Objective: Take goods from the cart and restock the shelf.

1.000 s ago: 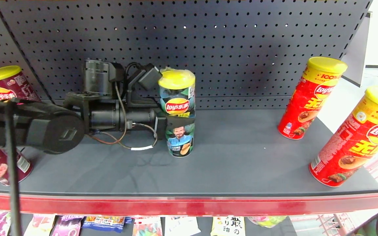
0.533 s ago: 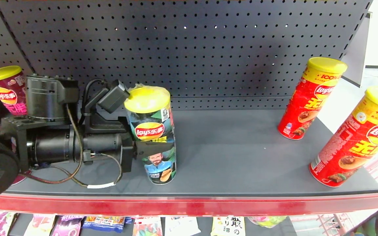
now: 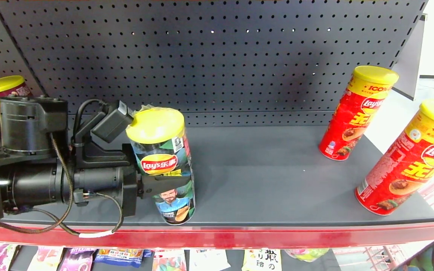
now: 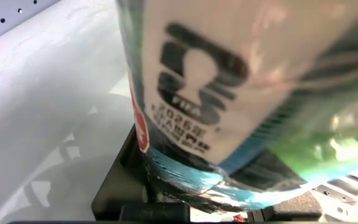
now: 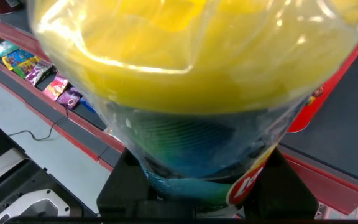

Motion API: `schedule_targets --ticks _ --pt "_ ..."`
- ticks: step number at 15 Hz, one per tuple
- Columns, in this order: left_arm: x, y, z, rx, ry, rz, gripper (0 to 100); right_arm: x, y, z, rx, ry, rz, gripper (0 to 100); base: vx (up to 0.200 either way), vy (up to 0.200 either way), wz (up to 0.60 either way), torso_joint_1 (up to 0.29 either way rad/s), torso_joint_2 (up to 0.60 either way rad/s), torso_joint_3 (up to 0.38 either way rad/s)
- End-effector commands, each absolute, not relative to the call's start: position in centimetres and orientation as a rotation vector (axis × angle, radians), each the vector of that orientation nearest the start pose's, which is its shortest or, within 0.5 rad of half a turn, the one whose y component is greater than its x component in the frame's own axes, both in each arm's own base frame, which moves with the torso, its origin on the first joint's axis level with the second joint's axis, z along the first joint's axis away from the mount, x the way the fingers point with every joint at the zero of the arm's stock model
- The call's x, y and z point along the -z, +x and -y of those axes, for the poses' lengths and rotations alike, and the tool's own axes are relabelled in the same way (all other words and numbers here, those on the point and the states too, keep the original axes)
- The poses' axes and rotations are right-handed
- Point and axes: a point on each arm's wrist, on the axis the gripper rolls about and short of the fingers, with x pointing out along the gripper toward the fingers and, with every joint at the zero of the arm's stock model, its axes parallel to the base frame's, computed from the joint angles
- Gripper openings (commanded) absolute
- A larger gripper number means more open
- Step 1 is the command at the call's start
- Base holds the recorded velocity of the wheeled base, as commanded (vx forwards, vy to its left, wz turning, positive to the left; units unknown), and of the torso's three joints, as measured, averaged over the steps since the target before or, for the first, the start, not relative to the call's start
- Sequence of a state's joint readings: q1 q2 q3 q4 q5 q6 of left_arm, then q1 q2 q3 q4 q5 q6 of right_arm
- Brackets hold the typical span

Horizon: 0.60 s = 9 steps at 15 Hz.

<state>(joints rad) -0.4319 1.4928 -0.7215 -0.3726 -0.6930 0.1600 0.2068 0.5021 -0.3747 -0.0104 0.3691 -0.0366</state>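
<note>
Left claw (image 3: 172,180) clamped around the middle of the blue-green chips can (image 3: 161,165) with a yellow lid. The can is roughly upright, its base at the front edge of the grey shelf (image 3: 277,180), left of centre; can't tell if the base is touching. Right claw (image 5: 197,186) holds a second chips can (image 5: 191,74), also yellow-lidded, off the shelf. Two red chips cans (image 3: 356,113) (image 3: 405,158) stand at the shelf's right end, well apart from the held can. A purple can (image 3: 2,88) is at the far left, by the pegboard (image 3: 239,56). Snack packets (image 3: 126,258) on the level below.
</note>
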Motion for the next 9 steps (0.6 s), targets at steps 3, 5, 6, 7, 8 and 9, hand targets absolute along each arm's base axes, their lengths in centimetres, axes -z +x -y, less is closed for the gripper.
schedule_targets --ticks 3,5,6,7,8,9 --pt "-19.45 21.49 11.52 1.148 0.086 -0.321 0 -18.63 1.81 -1.21 -0.578 -0.026 -0.106 0 0.000 0.000 0.00 0.000 0.00 0.000" --pt "-19.45 21.45 11.51 1.150 0.086 -0.321 0 -18.77 1.81 -1.21 -0.578 -0.026 -0.104 0 0.000 0.000 0.00 0.000 0.00 0.000" --pt "-19.27 21.38 11.48 1.150 0.084 -0.329 0 -18.82 1.92 -1.23 -0.577 -0.026 -0.107 0 0.000 0.000 0.00 0.000 0.00 0.000" --pt "-19.27 21.38 11.48 1.150 0.084 -0.329 0 -18.82 1.92 -1.23 -0.577 -0.026 -0.107 0 0.000 0.000 0.00 0.000 0.00 0.000" --pt "-19.20 21.32 11.45 1.151 0.084 -0.330 0 -18.96 2.02 -1.25 -0.578 -0.026 -0.106 0 0.000 0.000 0.00 0.000 0.00 0.000" --pt "-19.24 21.29 11.43 1.151 0.084 -0.329 0 -18.99 2.01 -1.25 -0.577 -0.026 -0.106 0 0.000 0.000 0.00 0.000 0.00 0.000"
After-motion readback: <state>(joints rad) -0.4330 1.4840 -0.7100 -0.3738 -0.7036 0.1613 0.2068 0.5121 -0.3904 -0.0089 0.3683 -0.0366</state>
